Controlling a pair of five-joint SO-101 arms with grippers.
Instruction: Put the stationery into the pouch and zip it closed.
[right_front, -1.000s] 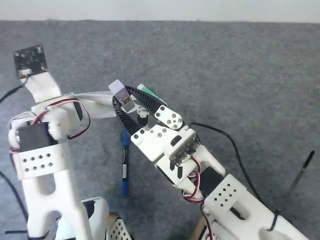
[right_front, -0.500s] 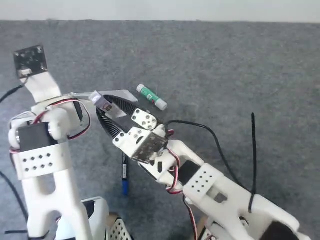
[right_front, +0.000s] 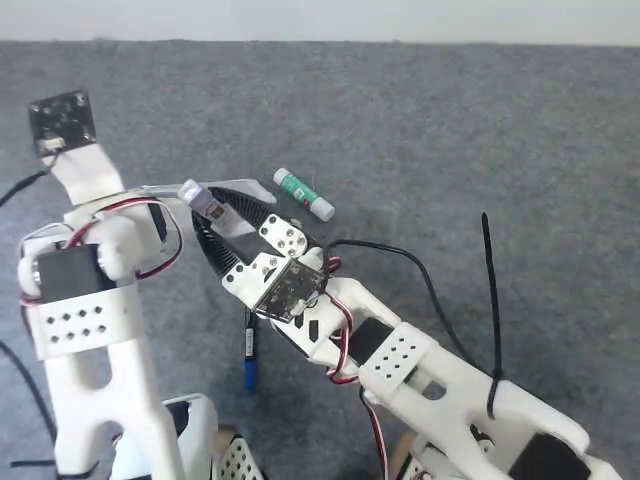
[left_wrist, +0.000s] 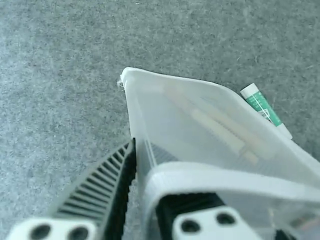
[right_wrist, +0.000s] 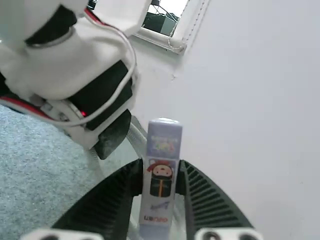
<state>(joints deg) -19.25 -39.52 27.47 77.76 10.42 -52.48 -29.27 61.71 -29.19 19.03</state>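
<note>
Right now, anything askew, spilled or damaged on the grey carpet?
Nothing damaged or spilled. The green-labelled glue stick and blue pen lie loose on the grey carpet, outside the translucent plastic pouch; the right arm partly hides the pen.

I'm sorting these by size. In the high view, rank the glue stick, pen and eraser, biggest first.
1. Pen: biggest, though the arm hides part of it.
2. Glue stick.
3. Eraser: smallest, though raised nearer the camera.

Clr plastic pouch (left_wrist: 200, 125), rough gry carpet (right_front: 480, 120)
</note>
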